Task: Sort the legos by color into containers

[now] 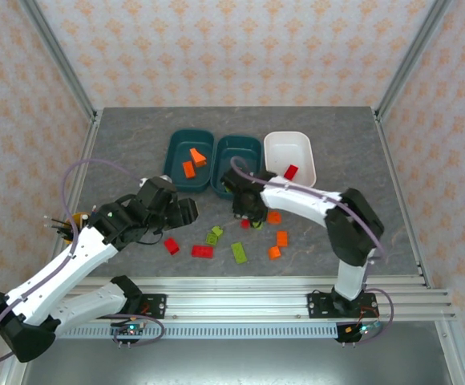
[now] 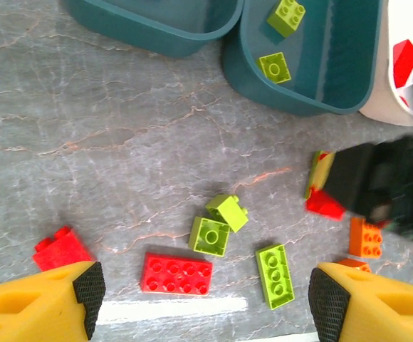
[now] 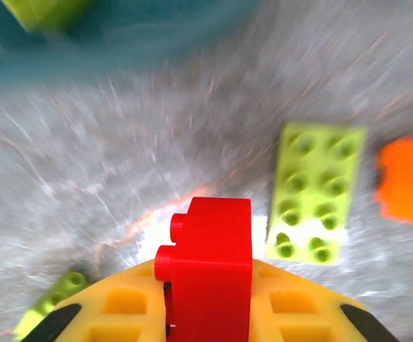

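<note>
Right hand (image 3: 206, 299) is clamped on a red brick (image 3: 210, 249) low over the counter (image 1: 136, 136): lift straight, carry it to the white tub (image 1: 285, 147) beyond and right of the hand, drop it low, while the left hand (image 2: 206, 296) hovers wide above loose bricks (image 2: 210, 235).

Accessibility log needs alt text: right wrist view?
The right gripper is shut on a red lego over the grey table; a green eight-stud lego and an orange lego lie to its right. Blurred teal container at top.
</note>
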